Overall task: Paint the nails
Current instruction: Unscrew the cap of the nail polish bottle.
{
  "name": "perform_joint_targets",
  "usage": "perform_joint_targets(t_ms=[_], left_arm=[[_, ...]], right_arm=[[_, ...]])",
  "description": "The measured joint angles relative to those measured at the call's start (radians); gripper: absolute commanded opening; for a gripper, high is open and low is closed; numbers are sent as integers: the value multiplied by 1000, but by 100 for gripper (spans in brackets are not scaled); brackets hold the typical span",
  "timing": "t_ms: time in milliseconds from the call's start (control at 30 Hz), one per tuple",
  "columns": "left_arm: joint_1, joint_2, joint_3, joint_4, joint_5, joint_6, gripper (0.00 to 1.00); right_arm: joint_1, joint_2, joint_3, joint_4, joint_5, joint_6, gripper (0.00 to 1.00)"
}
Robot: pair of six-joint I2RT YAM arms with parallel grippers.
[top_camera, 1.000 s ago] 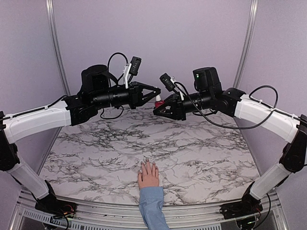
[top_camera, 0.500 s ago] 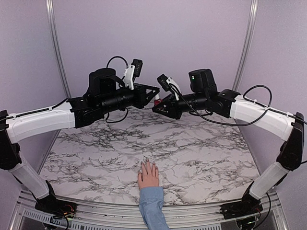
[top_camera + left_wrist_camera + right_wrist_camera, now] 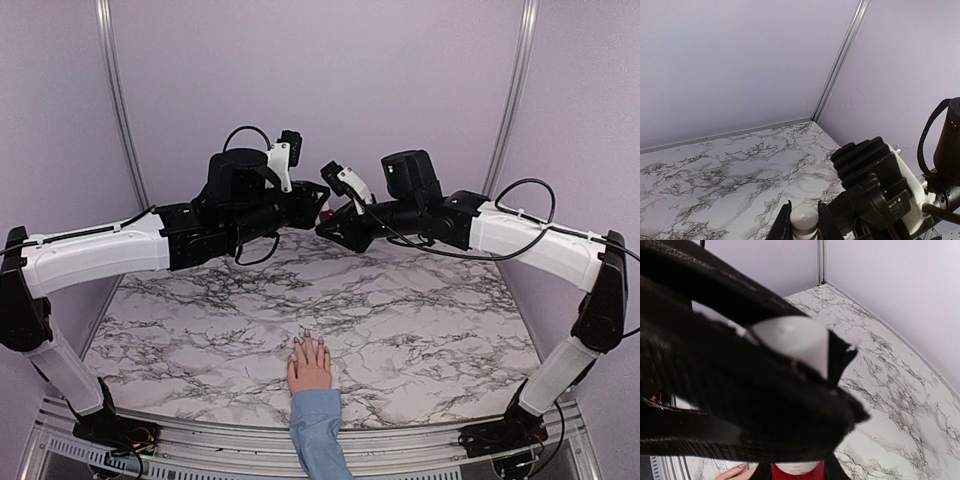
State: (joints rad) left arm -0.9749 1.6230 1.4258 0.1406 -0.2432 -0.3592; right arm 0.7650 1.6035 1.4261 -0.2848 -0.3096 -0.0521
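White cap [image 3: 804, 219] clamped in left end effector [image 3: 320, 203]; right end effector [image 3: 322, 228] grips red bottle [image 3: 797, 472]; arms closer together now.

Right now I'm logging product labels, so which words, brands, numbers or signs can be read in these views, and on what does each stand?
No text reads clearly in any view.
Small white print on the black block, lower right of the left wrist view: too small to read.
Faint scribble on the purple wall: not legible.
White cap and red bottle: no label shows.
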Motion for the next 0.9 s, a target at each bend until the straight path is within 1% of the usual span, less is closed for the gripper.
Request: perform_joint_targets(t_ms=[133,267,367,400,467,567,633,733,900], left_arm=[[-3,-1,6,-11,-13,2,18],[2,-16,2,-26,-9,31,38],[24,-64,-24,-43,19,55,56],[41,-100,-46,-41,45,69,59],[58,-130,-71,-26,84,72,61],[105,-208,-145,1,222,89,64],[135,-235,-169,14,344,107,65],[155,-243,-173,21,493,140,64],[153,-244,-172,34,708,184,63]], right_arm=[[2,0,0,4,1,0,0],[0,-2,0,8,-5,9,0],[-15,-12,-2,10,-12,22,0],[-19,-19,-5,14,-21,25,0],[-27,-32,-15,25,-50,27,0],[-34,-59,-42,46,-138,30,0],[-34,-72,-55,60,-218,30,0],[-34,-90,-64,79,-330,31,0],[-34,-121,-66,121,-499,34,0]])
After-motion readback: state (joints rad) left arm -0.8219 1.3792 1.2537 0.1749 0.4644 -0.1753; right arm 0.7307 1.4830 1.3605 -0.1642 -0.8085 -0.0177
